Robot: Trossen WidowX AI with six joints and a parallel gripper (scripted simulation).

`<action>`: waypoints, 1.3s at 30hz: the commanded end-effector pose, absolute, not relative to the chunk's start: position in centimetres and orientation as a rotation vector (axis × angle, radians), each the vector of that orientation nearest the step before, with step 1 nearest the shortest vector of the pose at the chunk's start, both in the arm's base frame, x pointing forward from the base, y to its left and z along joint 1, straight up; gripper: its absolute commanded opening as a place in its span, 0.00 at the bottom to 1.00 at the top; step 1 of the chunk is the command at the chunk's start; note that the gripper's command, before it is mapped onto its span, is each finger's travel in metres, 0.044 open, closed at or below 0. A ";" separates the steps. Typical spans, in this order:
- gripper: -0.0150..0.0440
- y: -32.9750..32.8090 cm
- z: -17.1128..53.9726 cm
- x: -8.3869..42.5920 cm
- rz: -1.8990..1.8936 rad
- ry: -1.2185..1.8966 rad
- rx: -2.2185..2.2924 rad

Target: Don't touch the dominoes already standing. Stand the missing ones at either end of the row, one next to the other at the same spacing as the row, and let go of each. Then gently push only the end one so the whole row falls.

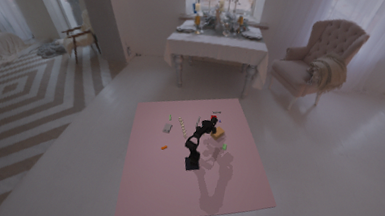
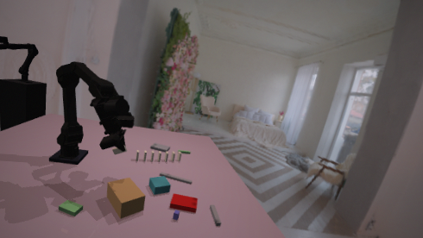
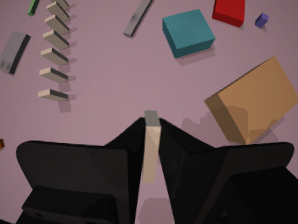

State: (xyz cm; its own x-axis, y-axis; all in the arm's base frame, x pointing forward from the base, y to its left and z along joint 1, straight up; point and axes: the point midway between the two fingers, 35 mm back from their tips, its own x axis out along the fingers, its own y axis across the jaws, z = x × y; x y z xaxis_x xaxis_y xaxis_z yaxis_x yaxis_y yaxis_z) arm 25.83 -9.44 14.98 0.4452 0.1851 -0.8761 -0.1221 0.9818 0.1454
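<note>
Several cream dominoes (image 1: 183, 126) (image 2: 160, 157) (image 3: 54, 56) stand upright in a straight, evenly spaced row; in the wrist view they run up the left side. My gripper (image 2: 120, 147) (image 3: 150, 123) is shut on another cream domino (image 2: 119, 150) (image 3: 152, 150), which points lengthwise between the fingertips with a grey end face showing. It is held above the pink mat (image 2: 99, 165) (image 3: 110, 65), off to the robot-base side of the row in the exterior view and clear of the standing dominoes. In the top view the fingertips are too small to make out.
A tan box (image 1: 217, 133) (image 2: 125, 198) (image 3: 260, 100) and a teal block (image 2: 160, 185) (image 3: 187, 31) lie right of the row in the wrist view. Red block (image 2: 184, 203) (image 3: 229, 11), purple cube (image 2: 176, 215) and grey bar (image 2: 175, 178) lie beyond. A grey block (image 2: 160, 147) (image 3: 14, 52) lies left.
</note>
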 end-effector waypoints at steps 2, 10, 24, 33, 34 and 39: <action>0.30 -9.8 15.1 26.0 0.187 0.969 0.098; 0.30 -10.4 14.9 26.1 0.189 0.805 0.132; 0.30 -11.1 15.0 25.1 0.201 0.530 0.137; 0.30 -11.0 15.2 23.8 0.218 0.367 0.106; 0.30 -10.9 15.2 23.7 0.220 0.350 0.101; 0.30 -10.6 15.2 22.8 0.233 0.267 0.072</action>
State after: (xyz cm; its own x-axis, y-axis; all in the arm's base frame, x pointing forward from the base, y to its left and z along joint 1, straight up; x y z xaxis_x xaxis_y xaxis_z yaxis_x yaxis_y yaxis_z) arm 23.41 -10.90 14.93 0.9215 0.2333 -0.3105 -0.2015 0.9706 0.1313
